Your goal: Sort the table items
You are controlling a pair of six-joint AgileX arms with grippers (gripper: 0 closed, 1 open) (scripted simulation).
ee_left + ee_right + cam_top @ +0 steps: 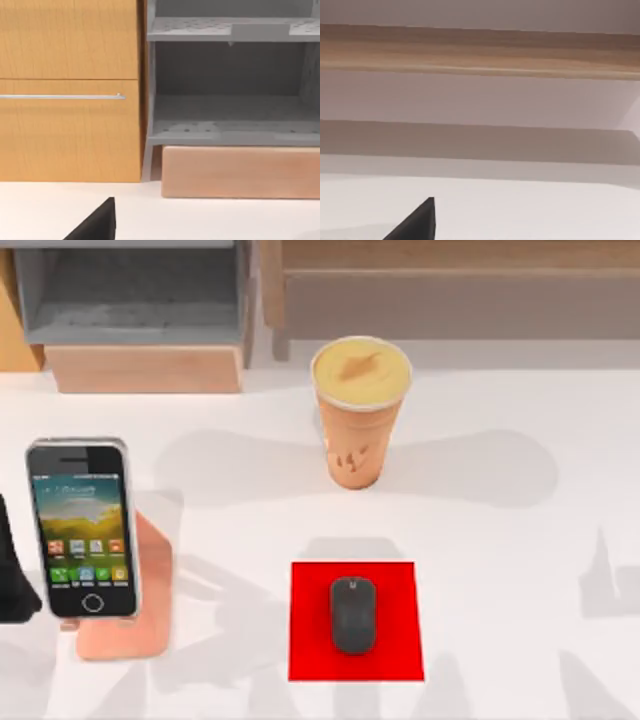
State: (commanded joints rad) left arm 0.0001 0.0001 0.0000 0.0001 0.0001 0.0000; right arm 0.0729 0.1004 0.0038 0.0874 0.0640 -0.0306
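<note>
Near the counter's point(520, 540) front edge, centre: mouse point(353, 614) on a flat red mat point(310, 640), long axis front-to-back, with the small logo end toward the back edge. Mat lies square to the counter edges.

Smartphone point(84, 528) near the left edge, propped on a pinkish-orange stand point(140, 630); long axis front-to-back, screen up and lit, home button toward the front edge. Stand protrudes beyond the phone's right and front sides.

Cup point(359, 410) near the back edge, approx. centre, upright, yellow top up, well apart from mouse and phone.

Top view: dark part of the left arm point(12, 585) at the left edge, just beside the phone; claw state cannot be told.

Left wrist view: wooden cabinet w/ bar handle point(62, 96), grey shelf unit point(230, 90), plus a dark fingertip point(97, 222).

Right wrist view: a dark fingertip point(417, 222) over white counter, wooden shelf point(480, 55) behind; right claw state cannot be told.
</note>
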